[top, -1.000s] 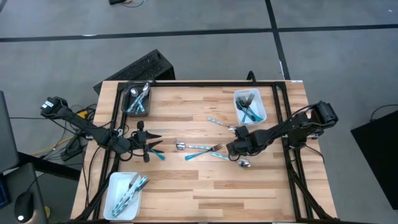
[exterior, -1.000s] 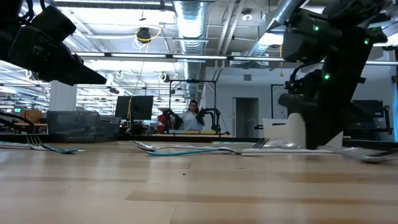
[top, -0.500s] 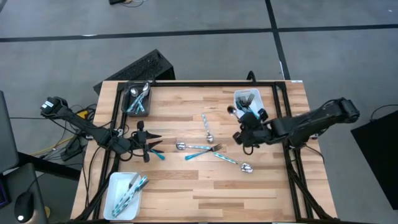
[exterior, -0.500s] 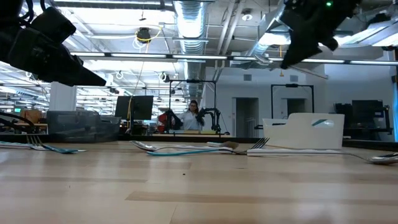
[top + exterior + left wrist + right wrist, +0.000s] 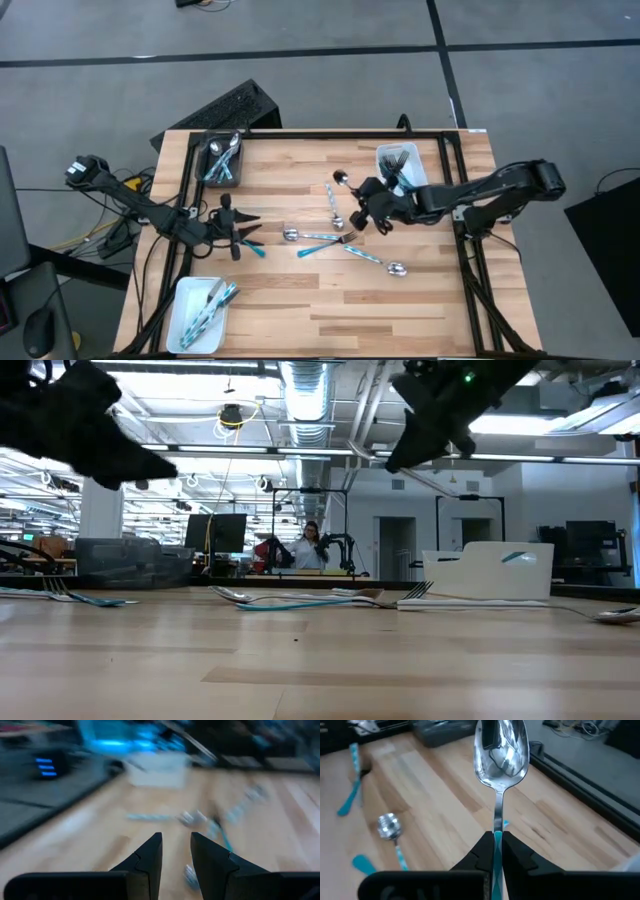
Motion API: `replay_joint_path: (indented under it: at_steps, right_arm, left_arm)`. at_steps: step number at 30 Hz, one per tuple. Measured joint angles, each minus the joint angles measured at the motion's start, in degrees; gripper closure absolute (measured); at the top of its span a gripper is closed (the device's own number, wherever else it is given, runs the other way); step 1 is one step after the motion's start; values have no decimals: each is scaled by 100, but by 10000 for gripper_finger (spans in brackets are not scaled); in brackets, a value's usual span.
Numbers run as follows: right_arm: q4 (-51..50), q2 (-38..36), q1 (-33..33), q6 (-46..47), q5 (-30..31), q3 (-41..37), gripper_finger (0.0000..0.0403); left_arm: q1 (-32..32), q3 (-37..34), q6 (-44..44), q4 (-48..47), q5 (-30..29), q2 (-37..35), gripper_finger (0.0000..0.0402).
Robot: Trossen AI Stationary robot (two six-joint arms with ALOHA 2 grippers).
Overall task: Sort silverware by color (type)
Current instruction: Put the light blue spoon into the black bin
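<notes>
The silverware has shiny heads and teal handles. My right gripper (image 5: 368, 200) hangs over the table's middle right, shut on a spoon (image 5: 501, 750). Loose pieces lie flat below: a spoon (image 5: 333, 205), a spoon and fork (image 5: 318, 238) and another spoon (image 5: 382, 263). My left gripper (image 5: 250, 229) hovers at the table's left, open and holding nothing, with a teal handle (image 5: 256, 250) lying just beside it. A dark bin (image 5: 222, 160) holds spoons, a white tray (image 5: 402, 172) holds forks, and a second white tray (image 5: 203, 312) holds several more pieces. My right gripper pinches the spoon's teal handle (image 5: 496, 838) between its two fingers (image 5: 514, 854). The spoon runs on along the fingers, and its bowl (image 5: 340, 178) stands out beyond their tips. The fingers slant down from the table's right side. The spoon is lifted clear of the table.
Black frame rails (image 5: 190, 200) run along the table's left, far and right edges. A dark keyboard-like object (image 5: 228, 108) lies on the floor beyond the far left corner. Bare wood (image 5: 340, 310) spreads across the near half. A person (image 5: 312, 546) shows far back in the room.
My right gripper has risen from the table with the spoon, moved toward the far and left edges, and rolled at the wrist. A loose spoon near it has swung round and now points toward the far edge. My left gripper has stayed in place.
</notes>
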Motion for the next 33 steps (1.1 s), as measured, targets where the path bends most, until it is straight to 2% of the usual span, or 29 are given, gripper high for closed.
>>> replay_joint_path:
  at_steps: [2,4,5,8,10,14,17,21,24,29,33]
  right_arm:
    - [76,19,82,-79,0,-2,358]
    - [199,3,184,-265,1,-2,358]
    - [266,-1,239,-397,1,-2,358]
    - [675,1,417,-848,2,-2,358]
    - [1167,70,520,-1100,0,5,358]
    - [1953,441,779,-1657,-2,3,358]
    - [2398,740,994,-2127,-10,3,358]
    - [2598,1056,1194,-2259,-349,3,358]
    - [2757,1179,1240,-2237,-359,0,358]
    - [3050,1268,1221,-2333,448,0,358]
    - [3083,1260,1088,-2407,940,3,358]
  left_arm:
    - [23,78,-178,361,-771,-36,310]
    - [98,346,34,774,-1069,-101,310]
    - [160,519,334,883,-861,-126,310]
    - [396,1029,1308,869,325,-54,310]
    - [583,1294,1390,889,845,173,310]
    - [851,1486,905,940,1260,900,302]
    - [916,1482,850,1489,1469,1583,287]
    - [909,1484,1525,2590,1963,2279,258]
    - [928,1492,1623,3149,2068,2604,230]
    - [1031,1770,1348,3212,2153,3199,188]
    - [1063,2120,1226,3209,1592,3673,168]
